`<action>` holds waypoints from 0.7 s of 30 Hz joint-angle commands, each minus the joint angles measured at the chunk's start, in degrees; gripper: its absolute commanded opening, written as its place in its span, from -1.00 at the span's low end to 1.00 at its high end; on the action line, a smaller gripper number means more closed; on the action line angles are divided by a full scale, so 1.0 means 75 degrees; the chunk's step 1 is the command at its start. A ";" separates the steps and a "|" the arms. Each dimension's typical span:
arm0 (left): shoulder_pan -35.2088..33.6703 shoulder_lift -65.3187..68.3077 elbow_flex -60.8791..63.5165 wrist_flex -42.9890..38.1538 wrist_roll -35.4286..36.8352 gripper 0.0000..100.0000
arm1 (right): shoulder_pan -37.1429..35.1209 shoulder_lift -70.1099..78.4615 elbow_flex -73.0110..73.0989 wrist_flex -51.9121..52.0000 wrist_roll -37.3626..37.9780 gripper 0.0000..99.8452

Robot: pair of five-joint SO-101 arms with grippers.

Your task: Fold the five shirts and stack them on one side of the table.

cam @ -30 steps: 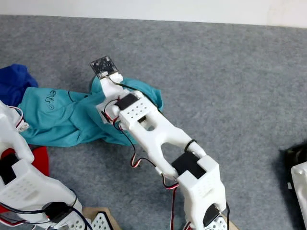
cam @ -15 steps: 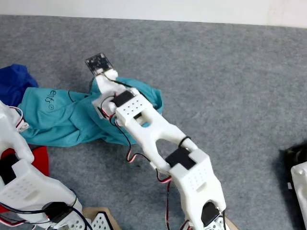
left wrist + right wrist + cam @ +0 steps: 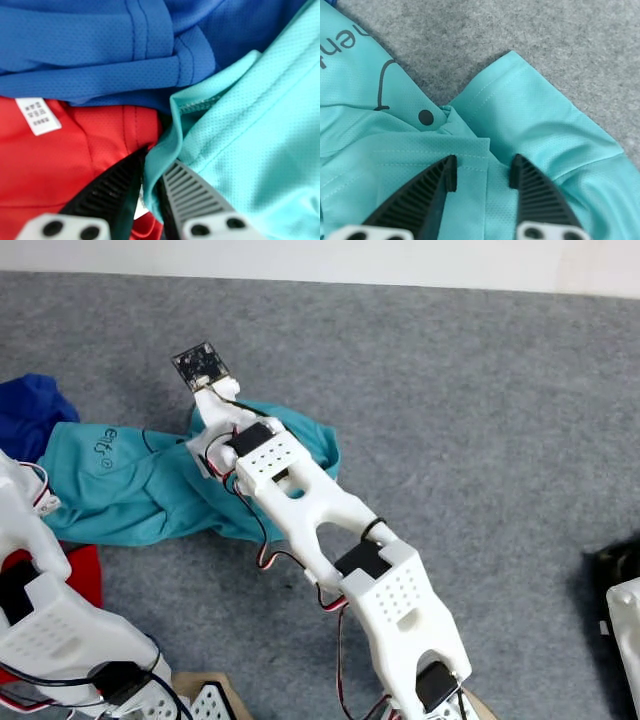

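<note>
A teal shirt point(image 3: 130, 485) lies crumpled at the table's left side, with a blue shirt point(image 3: 25, 410) behind it and a red shirt point(image 3: 88, 575) in front of it. My right arm point(image 3: 300, 505) stretches across to the teal shirt's right end. There my right gripper point(image 3: 482, 175) stands open just above the teal shirt point(image 3: 530, 125), near a folded hem. My left gripper point(image 3: 156, 160) is shut on an edge of the teal shirt point(image 3: 250, 125), where it meets the red shirt point(image 3: 60, 160) and the blue shirt point(image 3: 100, 45). The left arm point(image 3: 40, 610) sits at the near left corner.
Grey carpet-like table surface point(image 3: 480, 420) lies bare to the right of the shirts. A black object point(image 3: 612, 560) and a white part point(image 3: 625, 625) sit at the right edge. A wooden base point(image 3: 195, 695) shows at the near edge.
My right arm has stretched farther out and to the left over the teal shirt, its wrist turning a little. The left arm and the shirts have kept still.
</note>
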 commanded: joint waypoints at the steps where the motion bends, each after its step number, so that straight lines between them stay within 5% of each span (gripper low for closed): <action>1: -0.0018 -0.0041 -0.0205 -0.0141 -0.0082 -0.98 | 0.0158 -0.0170 -0.0404 -0.0123 0.0105 -0.83; 10: -0.0006 -0.0029 -0.0193 -0.0141 -0.0082 -0.98 | 0.0193 -0.0217 -0.0369 -0.0100 0.0668 -0.97; 21: 0.0885 -0.0053 -0.0615 -0.0152 0.0598 -0.98 | 0.1248 -0.1834 -0.0592 0.1823 0.0633 -0.98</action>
